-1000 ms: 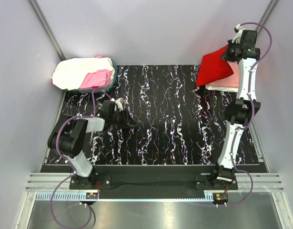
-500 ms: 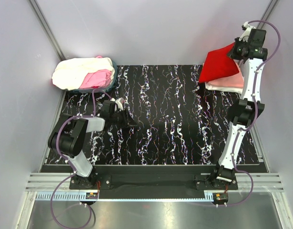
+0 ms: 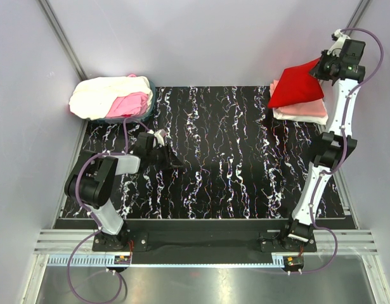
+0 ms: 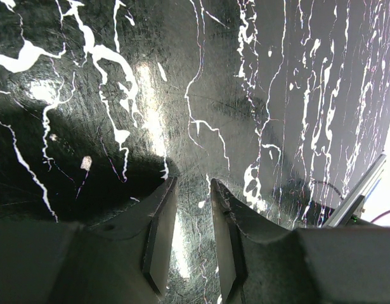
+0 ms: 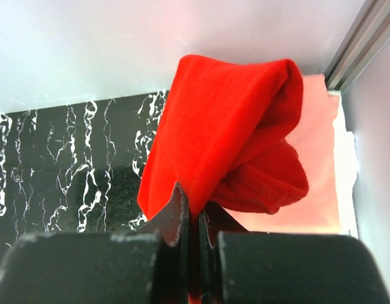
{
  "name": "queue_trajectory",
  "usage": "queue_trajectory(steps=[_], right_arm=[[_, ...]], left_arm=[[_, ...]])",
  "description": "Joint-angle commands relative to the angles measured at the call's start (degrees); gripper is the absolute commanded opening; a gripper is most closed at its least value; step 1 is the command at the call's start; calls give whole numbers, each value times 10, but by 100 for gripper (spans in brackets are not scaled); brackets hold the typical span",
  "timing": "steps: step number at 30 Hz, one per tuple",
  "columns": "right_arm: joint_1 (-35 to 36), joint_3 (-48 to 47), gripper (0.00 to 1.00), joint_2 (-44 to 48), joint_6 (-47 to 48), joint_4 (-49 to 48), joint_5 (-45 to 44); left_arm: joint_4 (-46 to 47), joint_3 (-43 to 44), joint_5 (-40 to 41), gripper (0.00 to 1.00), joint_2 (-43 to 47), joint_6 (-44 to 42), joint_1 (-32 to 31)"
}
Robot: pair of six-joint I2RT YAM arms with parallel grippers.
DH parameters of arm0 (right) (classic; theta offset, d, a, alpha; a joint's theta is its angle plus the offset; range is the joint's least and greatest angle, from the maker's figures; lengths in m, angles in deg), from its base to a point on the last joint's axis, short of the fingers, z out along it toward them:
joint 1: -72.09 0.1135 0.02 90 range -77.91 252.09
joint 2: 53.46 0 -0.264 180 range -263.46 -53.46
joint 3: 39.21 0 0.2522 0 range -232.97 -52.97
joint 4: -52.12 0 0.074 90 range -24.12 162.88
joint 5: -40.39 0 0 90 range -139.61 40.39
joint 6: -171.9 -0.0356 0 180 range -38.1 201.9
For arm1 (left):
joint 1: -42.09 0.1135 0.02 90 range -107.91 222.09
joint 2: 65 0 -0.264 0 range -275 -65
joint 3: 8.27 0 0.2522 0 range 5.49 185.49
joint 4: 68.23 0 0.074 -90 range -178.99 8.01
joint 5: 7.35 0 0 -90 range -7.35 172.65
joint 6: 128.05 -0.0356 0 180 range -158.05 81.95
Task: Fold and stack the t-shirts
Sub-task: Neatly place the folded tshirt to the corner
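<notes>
My right gripper (image 3: 321, 66) is shut on the edge of the folded bright red t-shirt (image 3: 296, 87) and holds it over a stack of salmon-pink (image 3: 305, 109) and white shirts at the far right corner. In the right wrist view the red t-shirt (image 5: 226, 133) hangs from my gripper (image 5: 195, 212) above the salmon-pink shirt (image 5: 318, 158). A cream-white shirt (image 3: 103, 95) and a pink shirt (image 3: 130, 104) lie heaped at the far left. My left gripper (image 3: 162, 140) rests low over the mat, slightly open and empty; it also shows in the left wrist view (image 4: 189, 231).
The black marbled mat (image 3: 220, 158) covers the table. Grey walls close in on both sides and the back. A metal rail (image 5: 359, 44) runs beside the stack at the right.
My right arm has carried the red t-shirt to the right and farther back, still over the stack. The left arm has not moved.
</notes>
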Motion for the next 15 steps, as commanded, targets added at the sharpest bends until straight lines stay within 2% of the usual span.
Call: queue_trajectory(steps=[1,6,9,10,11,13,14,15], right_arm=[[-13,-34,0,2,5,-56,28],[-19,-22,0,-41,44,-93,38],[-40,-16,0,-77,23,-141,42],[-49,-19,4,-95,20,-151,32],[-53,-22,12,-103,10,-154,16],[-63,-35,40,-129,-3,-167,-40],[-75,-40,64,-136,-15,-171,-73],[-81,-45,75,-143,-40,-176,-85]], left_arm=[[-11,12,13,34,-12,-13,-3],[-10,11,16,34,-11,-12,-3],[-8,11,18,33,-11,-11,-4],[-7,10,17,33,-11,-11,-4],[-7,10,18,33,-11,-11,-4],[-6,9,18,33,-9,-10,-4],[-3,7,18,33,-8,-9,-5],[-3,7,20,33,-7,-10,-5]])
